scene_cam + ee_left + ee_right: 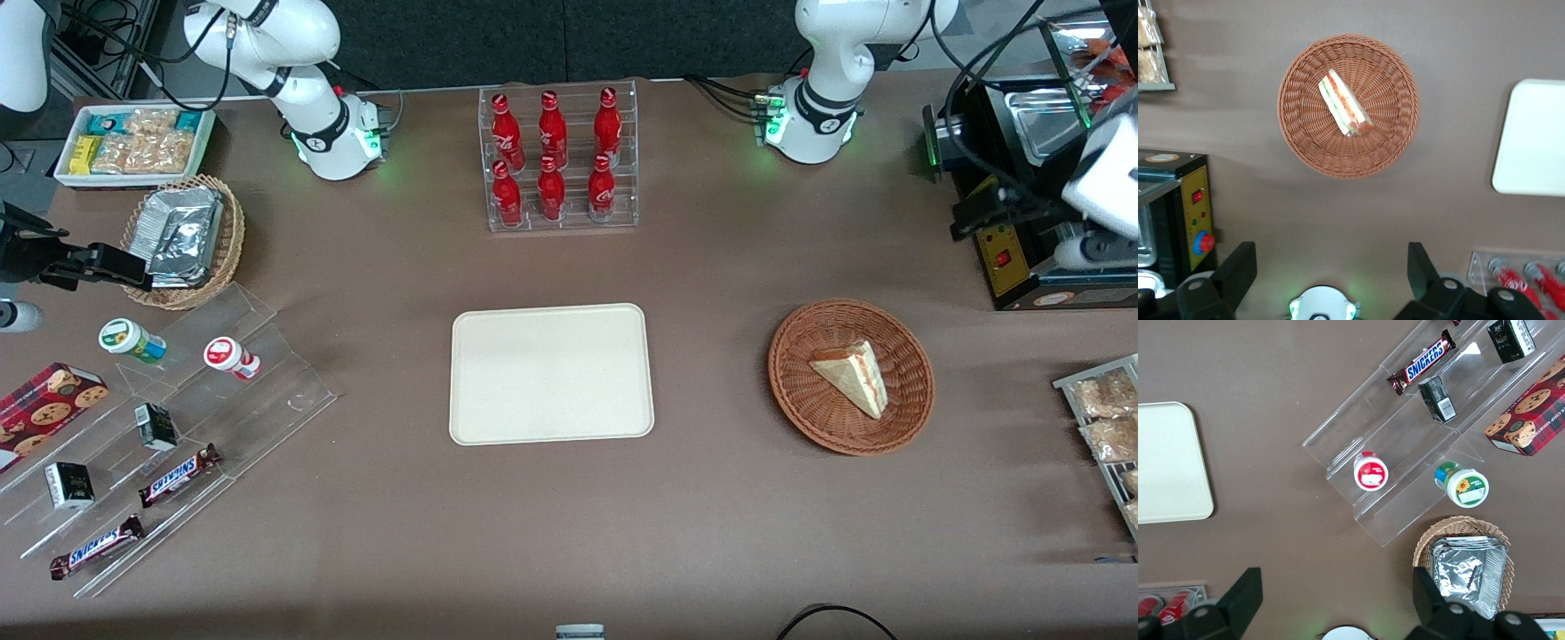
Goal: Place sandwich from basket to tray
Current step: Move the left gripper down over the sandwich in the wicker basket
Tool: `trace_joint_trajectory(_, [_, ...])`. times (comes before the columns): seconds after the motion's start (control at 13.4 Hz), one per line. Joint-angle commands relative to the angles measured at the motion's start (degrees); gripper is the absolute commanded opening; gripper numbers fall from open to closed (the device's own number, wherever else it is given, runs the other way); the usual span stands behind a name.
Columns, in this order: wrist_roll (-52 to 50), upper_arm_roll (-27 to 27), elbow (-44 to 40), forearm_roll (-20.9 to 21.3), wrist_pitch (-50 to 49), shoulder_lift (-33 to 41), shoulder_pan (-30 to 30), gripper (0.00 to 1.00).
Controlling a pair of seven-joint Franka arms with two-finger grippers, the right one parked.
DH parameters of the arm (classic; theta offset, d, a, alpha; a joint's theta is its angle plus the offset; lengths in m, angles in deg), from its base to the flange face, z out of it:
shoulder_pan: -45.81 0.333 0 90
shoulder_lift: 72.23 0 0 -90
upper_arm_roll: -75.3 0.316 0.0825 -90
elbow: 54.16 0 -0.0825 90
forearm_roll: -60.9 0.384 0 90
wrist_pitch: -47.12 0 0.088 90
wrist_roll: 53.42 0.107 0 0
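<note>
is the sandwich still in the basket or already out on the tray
In the basket. The sandwich lies on the wicker of the basket; the tray holds nothing. The open gripper hangs high above the table, apart from it.

Gripper (976, 216) near table edge; sandwich (852, 373) in basket (797, 402) nearer camera than it; tray (551, 373) toward parked arm.

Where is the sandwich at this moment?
The sandwich lies in the basket, toward the working arm's end of the table, beside the tray. The open end effector is high above the table, holding nothing.
</note>
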Motion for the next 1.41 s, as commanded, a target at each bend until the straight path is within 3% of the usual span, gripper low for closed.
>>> trace_joint_trajectory(0.0, [-8.9,0.3,0.9,0.3,4.0,-4.8,-0.3,1.0])
trace_joint_trajectory(0.6, [-33.6,0.9,21.0,0.3,30.0,-4.4,-0.2,1.0])
trace_joint_trajectory(1.04, [-39.2,0.9,41.4,-0.1,55.3,-2.2,-0.2,1.0])
trace_joint_trajectory(1.34, [-42.6,0.9,43.5,-1.1,63.6,-5.3,-0.2,1.0])
